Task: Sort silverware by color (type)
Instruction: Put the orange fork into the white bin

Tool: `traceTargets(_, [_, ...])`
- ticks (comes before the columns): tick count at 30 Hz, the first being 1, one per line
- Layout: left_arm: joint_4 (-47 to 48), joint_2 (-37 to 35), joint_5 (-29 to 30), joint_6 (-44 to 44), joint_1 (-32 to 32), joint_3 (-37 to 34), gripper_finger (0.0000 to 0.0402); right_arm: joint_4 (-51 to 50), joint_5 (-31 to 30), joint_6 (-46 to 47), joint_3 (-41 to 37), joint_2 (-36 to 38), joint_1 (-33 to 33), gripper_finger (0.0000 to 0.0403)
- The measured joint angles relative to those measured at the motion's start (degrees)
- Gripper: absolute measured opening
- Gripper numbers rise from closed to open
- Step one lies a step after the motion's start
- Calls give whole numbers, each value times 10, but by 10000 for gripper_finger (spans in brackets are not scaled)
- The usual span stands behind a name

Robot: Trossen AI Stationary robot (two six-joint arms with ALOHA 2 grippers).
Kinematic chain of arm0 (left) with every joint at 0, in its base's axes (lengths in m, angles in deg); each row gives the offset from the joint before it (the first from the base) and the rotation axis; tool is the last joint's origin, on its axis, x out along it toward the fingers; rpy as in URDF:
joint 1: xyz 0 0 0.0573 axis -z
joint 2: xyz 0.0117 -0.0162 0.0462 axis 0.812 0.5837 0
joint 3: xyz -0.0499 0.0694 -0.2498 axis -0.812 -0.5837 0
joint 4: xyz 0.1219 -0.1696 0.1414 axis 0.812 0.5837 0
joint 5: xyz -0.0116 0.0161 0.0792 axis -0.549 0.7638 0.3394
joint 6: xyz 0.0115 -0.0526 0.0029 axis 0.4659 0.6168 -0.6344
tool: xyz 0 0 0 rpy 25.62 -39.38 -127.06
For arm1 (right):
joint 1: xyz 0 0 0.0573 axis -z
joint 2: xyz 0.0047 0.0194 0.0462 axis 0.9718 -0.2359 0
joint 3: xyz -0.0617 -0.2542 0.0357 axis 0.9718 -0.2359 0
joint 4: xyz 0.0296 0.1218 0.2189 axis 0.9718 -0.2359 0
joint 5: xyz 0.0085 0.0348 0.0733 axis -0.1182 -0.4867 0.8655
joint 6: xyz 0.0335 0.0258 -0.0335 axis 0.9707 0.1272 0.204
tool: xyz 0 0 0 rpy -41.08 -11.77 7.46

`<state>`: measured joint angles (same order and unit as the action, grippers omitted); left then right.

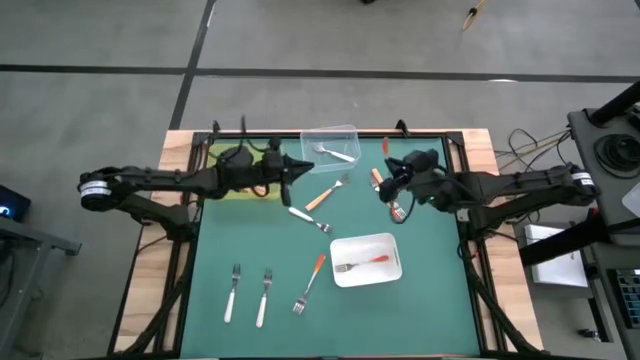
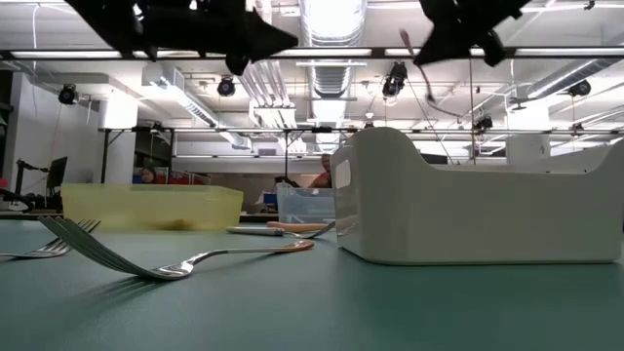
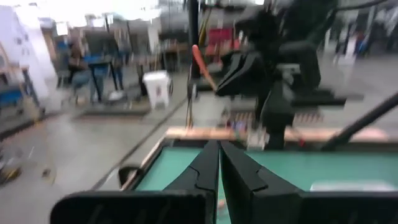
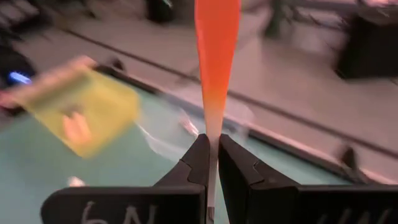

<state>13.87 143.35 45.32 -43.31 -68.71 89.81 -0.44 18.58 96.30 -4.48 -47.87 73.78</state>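
My right gripper (image 1: pixel 386 188) hangs above the table's far right part, shut on a fork with a red-orange handle (image 4: pixel 216 37). My left gripper (image 1: pixel 304 167) is shut and holds nothing; it hovers level beside the yellow tray (image 1: pixel 222 156). On the table lie a tan-handled fork (image 1: pixel 322 196), a white-handled fork (image 1: pixel 306 218), two white-handled forks (image 1: pixel 233 292) (image 1: pixel 264 297) and a red-orange one (image 1: pixel 312 282). A clear tray (image 1: pixel 332 143) holds one white fork. A white tray (image 1: pixel 366 259) holds one red-orange fork. My right gripper pinches the fork between its two fingers at the narrow pale end of the handle (image 4: pixel 212 134). The orange handle runs on past the fingertips, along the fingers. The fork is lifted clear of the table and tilted, its thin metal end (image 2: pixel 425 76) slanting down below the gripper.
The green mat (image 1: pixel 430 300) has bare room at the near right. The white tray (image 2: pixel 468 210) stands close before the low camera. Something reddish (image 1: pixel 398 212) lies under my right gripper. Beyond the table lies the room's floor.
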Motion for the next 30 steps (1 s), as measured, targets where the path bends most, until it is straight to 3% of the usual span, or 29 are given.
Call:
traceTargets(6, [-98, 0, 1, 21, 8, -29, 0, 313, 111, -130, -77, 6, 17, 12])
traceTargets(11, [-103, 0, 2, 38, 9, -28, 0, 532, 195, -155, -143, -13, 43, 12])
traceTargets(16, [-104, 0, 2, 46, 15, -18, 0, 687, 225, -160, -183, -43, 66, 12])
traceTargets(22, [-100, 13, 2, 37, 27, -9, 30, 797, 258, -171, -194, -84, 75, 12])
traceTargets(30, [-98, 119, 4, 41, 30, 52, 158, 814, 266, -180, -184, -108, 78, 12])
